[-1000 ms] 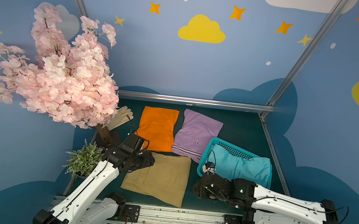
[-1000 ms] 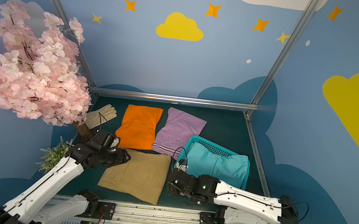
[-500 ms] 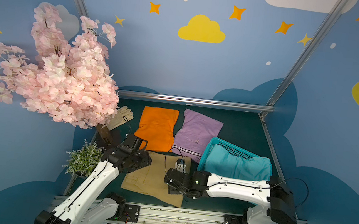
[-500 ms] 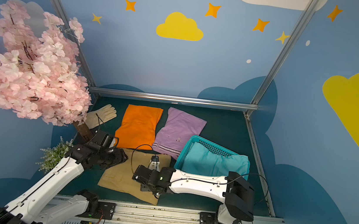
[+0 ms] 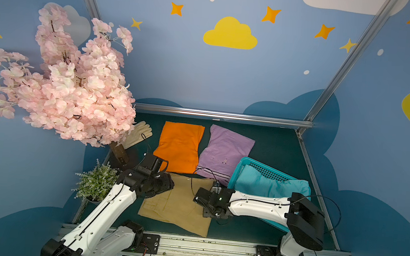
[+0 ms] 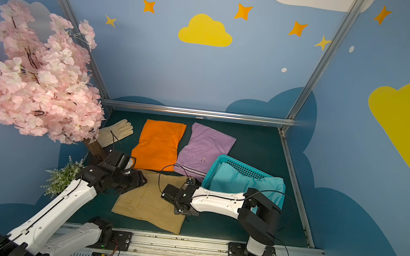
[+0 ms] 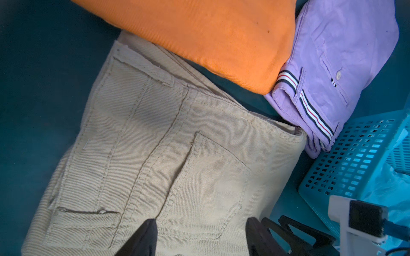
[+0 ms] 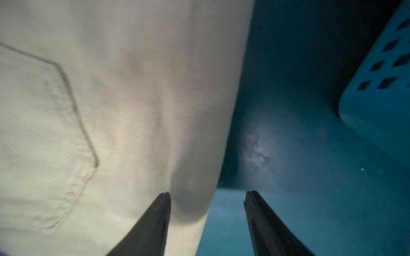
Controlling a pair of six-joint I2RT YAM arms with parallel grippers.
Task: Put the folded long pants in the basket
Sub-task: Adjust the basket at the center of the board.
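- My left claw (image 7: 199,241) is open: fingers apart, nothing between them. It hangs over the khaki pants (image 5: 177,206), at their end farthest from the basket (image 5: 267,170).
- My right claw (image 8: 207,199) is open too, and empty. It straddles the khaki edge nearest the basket, one finger (image 8: 155,221) over cloth and the other over bare mat (image 5: 274,146). I can't tell whether it touches the cloth.
- The khaki pants lie flat on the mat just beside the basket, not in it, with a back pocket facing up.
- The turquoise pants (image 5: 270,186) are inside the basket, bunched. One end spills over the rim on the side away from the khaki pair. My right arm crosses in front of the basket's near wall in both top views.
- The lilac pants (image 5: 224,151) are on the mat. In the left wrist view the end of their striped waistband sits against a basket corner.
- The orange pants (image 5: 180,145) are on the mat one step farther from the basket than the lilac pair, edge to edge with them. Their hem meets the khaki corner.
- The cream glove (image 5: 138,133) is well away from the basket, past the orange pair, partly under the pink blossom tree (image 5: 67,93).
- The small potted plant (image 5: 97,183) is also well away from the basket, beyond the khaki pants.
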